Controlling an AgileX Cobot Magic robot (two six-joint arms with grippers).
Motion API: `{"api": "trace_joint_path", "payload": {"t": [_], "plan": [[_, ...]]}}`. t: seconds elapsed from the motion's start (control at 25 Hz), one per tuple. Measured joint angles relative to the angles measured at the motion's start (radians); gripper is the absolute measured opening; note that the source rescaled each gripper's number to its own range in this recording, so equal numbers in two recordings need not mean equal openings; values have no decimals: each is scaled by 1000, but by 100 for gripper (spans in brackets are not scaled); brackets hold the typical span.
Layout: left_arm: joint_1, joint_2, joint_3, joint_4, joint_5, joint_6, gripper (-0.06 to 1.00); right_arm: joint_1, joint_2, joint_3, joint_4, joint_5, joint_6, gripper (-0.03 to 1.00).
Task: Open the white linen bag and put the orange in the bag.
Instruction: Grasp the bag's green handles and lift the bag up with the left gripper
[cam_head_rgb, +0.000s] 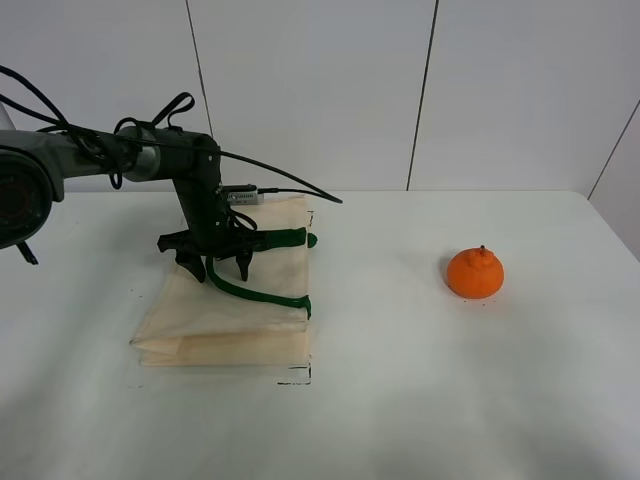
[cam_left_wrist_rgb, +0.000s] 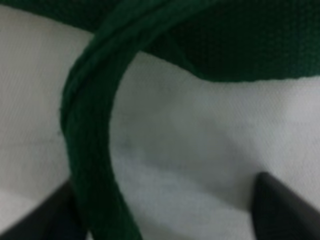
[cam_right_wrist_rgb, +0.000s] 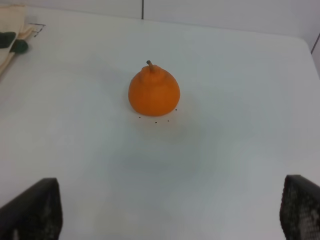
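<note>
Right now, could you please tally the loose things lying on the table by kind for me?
White linen bag: 1
Orange: 1
Total: 2

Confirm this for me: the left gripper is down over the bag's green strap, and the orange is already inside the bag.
One part is wrong. The orange is not inside the white linen bag; it sits on the bare table, well apart from the bag, as the exterior high view shows. The left gripper is indeed down over the green strap.
</note>
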Motion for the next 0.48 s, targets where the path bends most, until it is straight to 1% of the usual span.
{"api": "trace_joint_path", "payload": {"t": [0.08, 0.12, 0.16, 0.2, 0.24, 0.36, 0.48], "plan": [[0, 1, 0, 14, 2, -10, 42, 0, 0, 0, 0, 0, 0, 100], [2, 1, 0, 24, 2, -15, 22, 0, 0, 0, 0, 0, 0, 100], [3, 1, 0, 26, 2, -20, 12, 0, 0, 0, 0, 0, 0, 100], [4, 1, 0, 26, 3, -22, 4, 0, 0, 0, 0, 0, 0, 100], [4, 1, 0, 26, 8, -24, 1, 0, 0, 0, 0, 0, 0, 100], [4, -23, -1, 26, 33, -25, 1, 0, 0, 0, 0, 0, 0, 100], [4, -84, -36, 27, 73, -5, 1, 0, 0, 0, 0, 0, 1, 100]]}}
